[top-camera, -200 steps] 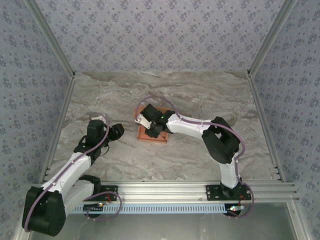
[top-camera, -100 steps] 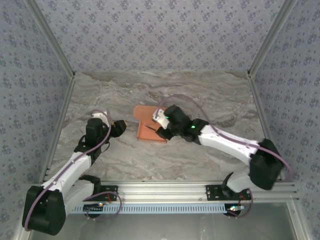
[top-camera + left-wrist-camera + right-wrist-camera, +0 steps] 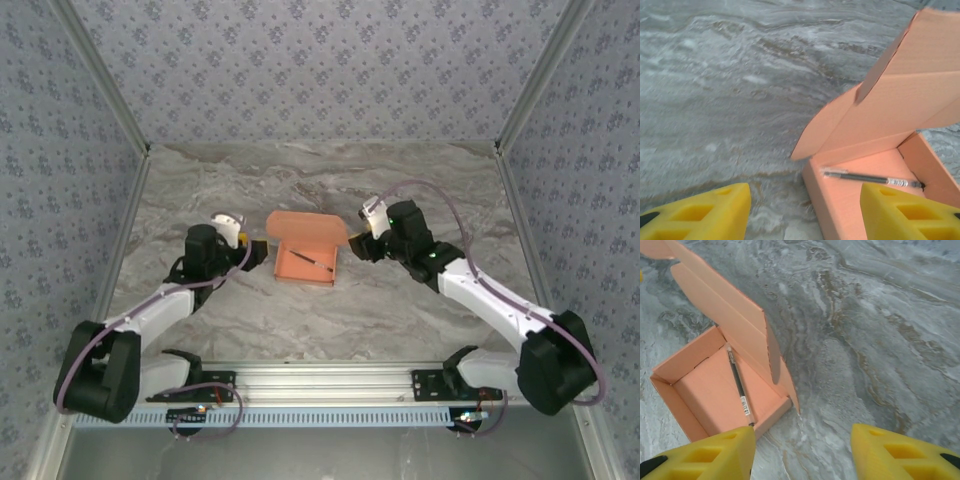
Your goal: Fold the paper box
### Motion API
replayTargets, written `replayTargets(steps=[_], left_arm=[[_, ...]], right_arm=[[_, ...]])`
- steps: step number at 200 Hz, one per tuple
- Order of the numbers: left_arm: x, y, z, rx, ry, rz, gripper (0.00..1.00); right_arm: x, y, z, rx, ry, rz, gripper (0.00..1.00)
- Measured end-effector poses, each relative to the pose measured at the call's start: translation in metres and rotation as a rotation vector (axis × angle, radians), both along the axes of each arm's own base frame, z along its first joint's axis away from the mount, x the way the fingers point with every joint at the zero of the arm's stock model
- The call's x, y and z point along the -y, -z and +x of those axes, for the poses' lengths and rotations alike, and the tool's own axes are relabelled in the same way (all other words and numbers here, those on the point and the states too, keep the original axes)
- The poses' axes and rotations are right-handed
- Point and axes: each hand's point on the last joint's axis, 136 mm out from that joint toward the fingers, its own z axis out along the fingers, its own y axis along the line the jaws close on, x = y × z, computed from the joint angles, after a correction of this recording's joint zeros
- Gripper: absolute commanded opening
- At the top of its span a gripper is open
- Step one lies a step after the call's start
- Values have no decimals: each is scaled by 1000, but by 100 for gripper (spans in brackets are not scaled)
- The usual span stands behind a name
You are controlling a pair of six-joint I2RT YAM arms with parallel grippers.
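With left claw and right claw both spread empty, an unbraced lid push could skid the paper box across the counter.

I have the paper box just left of centre in the top view. It is thin salmon-orange card, formed into a shallow rectangular tray with its walls upright. Its lid is raised open, hinged on the wall nearest the top of the frame (creases show across its inner face). In the left wrist view the tray sits at lower right and the lid rises to the upper right, with a flap at each end. In the right wrist view the tray sits at lower left.
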Motion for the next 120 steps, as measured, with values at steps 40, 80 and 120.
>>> replayTargets(steps=[40,80,120], left_arm=[[17,0,23,-3,63,53,59],[29,1,28,-14,128,83,51],[35,3,30,-18,165,100,36]], right_arm=[[-12,30,8,-42,-51,-32,54],[-21,38,18,-37,-75,-50,45],[-30,37,30,-22,-94,-55,34]])
